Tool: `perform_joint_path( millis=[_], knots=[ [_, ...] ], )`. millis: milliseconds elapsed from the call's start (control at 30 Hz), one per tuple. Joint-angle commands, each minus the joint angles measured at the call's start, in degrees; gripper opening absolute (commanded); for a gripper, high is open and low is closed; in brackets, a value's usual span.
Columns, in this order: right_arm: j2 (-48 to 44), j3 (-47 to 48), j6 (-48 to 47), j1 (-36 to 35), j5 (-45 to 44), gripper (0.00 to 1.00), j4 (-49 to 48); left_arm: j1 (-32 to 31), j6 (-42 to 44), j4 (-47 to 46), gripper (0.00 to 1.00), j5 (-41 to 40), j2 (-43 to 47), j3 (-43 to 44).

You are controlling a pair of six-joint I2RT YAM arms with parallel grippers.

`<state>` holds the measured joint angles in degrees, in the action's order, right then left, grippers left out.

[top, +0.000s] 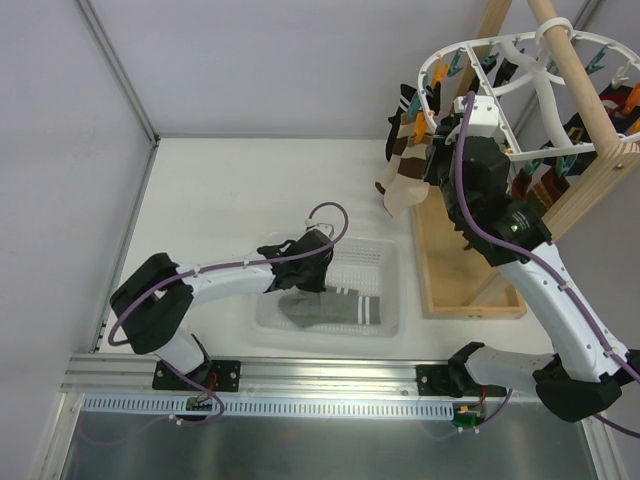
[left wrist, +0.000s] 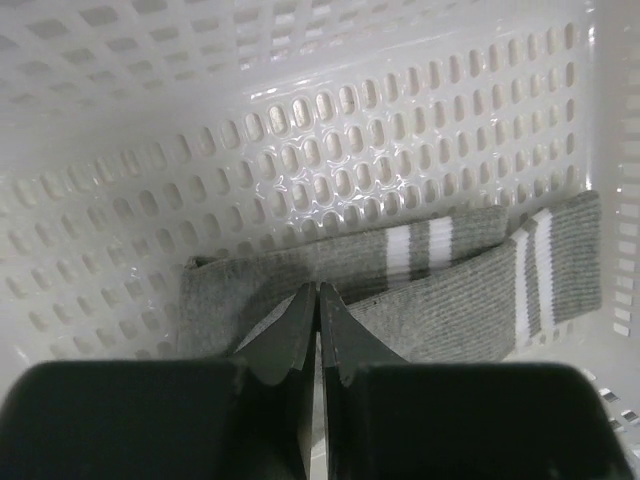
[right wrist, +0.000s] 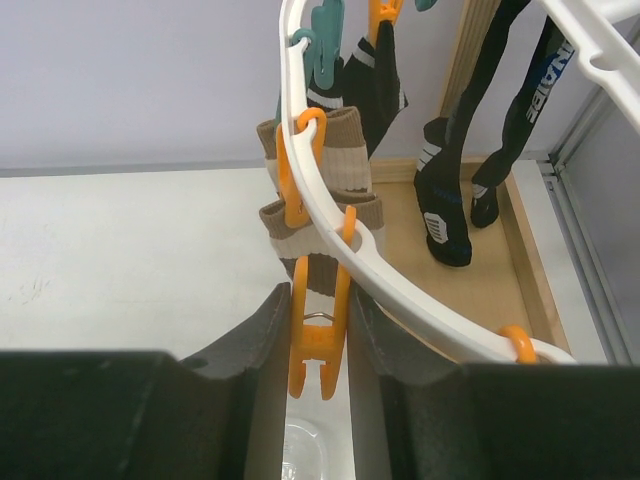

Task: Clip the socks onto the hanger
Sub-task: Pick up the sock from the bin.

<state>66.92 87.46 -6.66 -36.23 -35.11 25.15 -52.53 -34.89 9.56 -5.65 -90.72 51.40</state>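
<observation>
Two grey socks (top: 335, 308) with white stripes lie in the white perforated basket (top: 393, 262). In the left wrist view they overlap, one sock (left wrist: 230, 295) at the left and the other (left wrist: 470, 305) at the right. My left gripper (left wrist: 318, 292) is down in the basket, its jaws shut together just over the grey fabric. The white oval hanger (top: 520, 50) hangs at the upper right. My right gripper (right wrist: 320, 292) is raised at the hanger's rim (right wrist: 400, 280), shut on an orange clip (right wrist: 322, 355) that hangs from it.
A beige and brown striped sock (right wrist: 335, 190) is clipped right behind the held clip. Black socks (right wrist: 448, 200) hang further back. The wooden pole frame (top: 590, 175) and its base board (top: 470, 290) stand to the right of the basket.
</observation>
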Motion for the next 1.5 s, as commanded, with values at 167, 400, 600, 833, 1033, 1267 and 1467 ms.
perform_joint_path(
  millis=[167, 400, 600, 833, 1033, 1267, 1467],
  knots=[
    [-2.9, 0.4, -0.6, 0.7, -1.1, 0.01, -3.2, 2.0, 6.2, 0.1, 0.00, -4.8, 13.1, 4.4],
    [-4.2, -0.8, 0.1, 0.9, -1.0, 0.01, -3.1, 3.0, 9.7, -0.1, 0.00, -9.5, 21.2, 3.3],
    [-5.2, -1.9, 0.3, 0.8, -0.8, 0.01, -3.8, 3.5, 8.8, 0.0, 0.00, -12.3, 23.4, -1.5],
    [-4.6, -2.1, 0.2, 0.8, 0.3, 0.01, -3.2, 3.4, 6.4, 0.8, 0.01, -12.9, 20.2, -6.3],
    [-3.9, -1.3, 0.2, 0.7, 0.7, 0.01, -2.3, 3.5, 11.6, 3.7, 0.62, -10.0, 19.9, -3.9],
    [-3.1, -0.5, -0.2, 0.7, 0.6, 0.01, -2.1, 2.6, 22.7, 8.2, 0.72, -4.8, 19.0, 5.5],
    [-2.1, -0.1, -0.4, 0.8, 0.7, 0.01, -2.1, -2.0, 32.0, 9.2, 0.72, -0.8, 13.0, 7.1]
  ],
)
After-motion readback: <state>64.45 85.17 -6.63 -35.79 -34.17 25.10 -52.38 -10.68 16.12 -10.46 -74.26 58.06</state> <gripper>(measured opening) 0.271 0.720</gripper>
